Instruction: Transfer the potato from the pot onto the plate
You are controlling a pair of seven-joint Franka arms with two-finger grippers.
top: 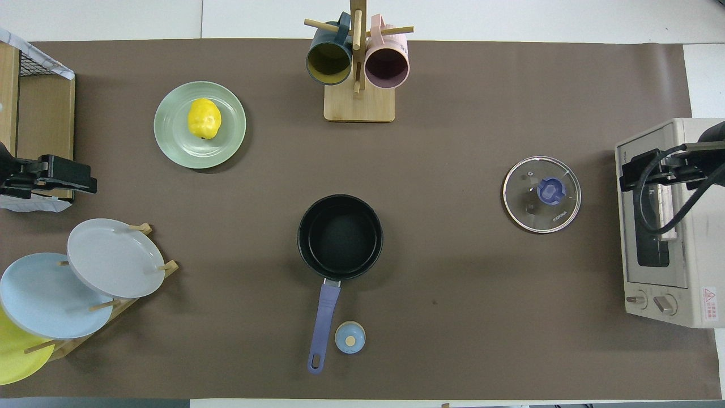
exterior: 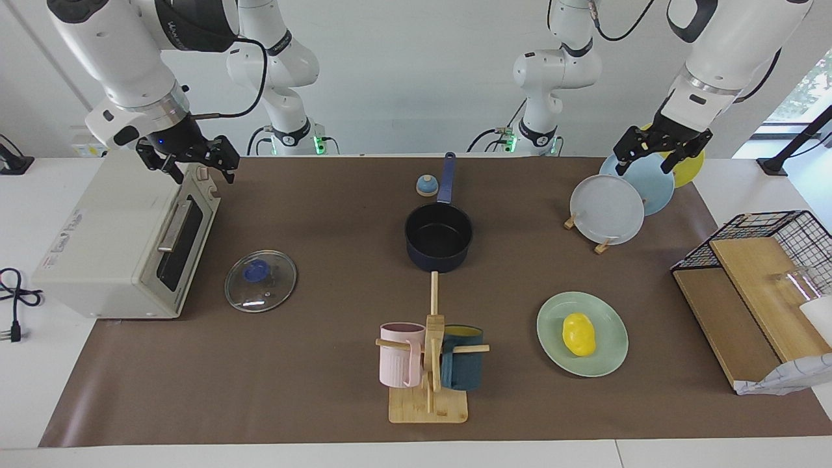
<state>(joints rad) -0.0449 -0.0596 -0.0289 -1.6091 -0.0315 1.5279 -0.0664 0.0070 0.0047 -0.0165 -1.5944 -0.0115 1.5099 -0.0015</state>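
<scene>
The yellow potato (exterior: 578, 334) (top: 204, 118) lies on the mint-green plate (exterior: 551, 323) (top: 174, 139), which is farther from the robots than the pot and toward the left arm's end. The navy pot (exterior: 439, 237) (top: 340, 237) stands mid-table with nothing in it, its handle pointing toward the robots. My left gripper (exterior: 647, 162) (top: 68, 175) is open and empty, raised over the plate rack. My right gripper (exterior: 201, 170) (top: 634, 173) is open and empty, raised over the toaster oven.
A toaster oven (exterior: 117, 247) stands at the right arm's end with a glass lid (exterior: 260, 281) beside it. A mug rack (exterior: 429, 364) stands farther from the robots than the pot. There are also a plate rack (exterior: 608, 209), a wire basket (exterior: 760, 260) and a small blue knob (exterior: 426, 186).
</scene>
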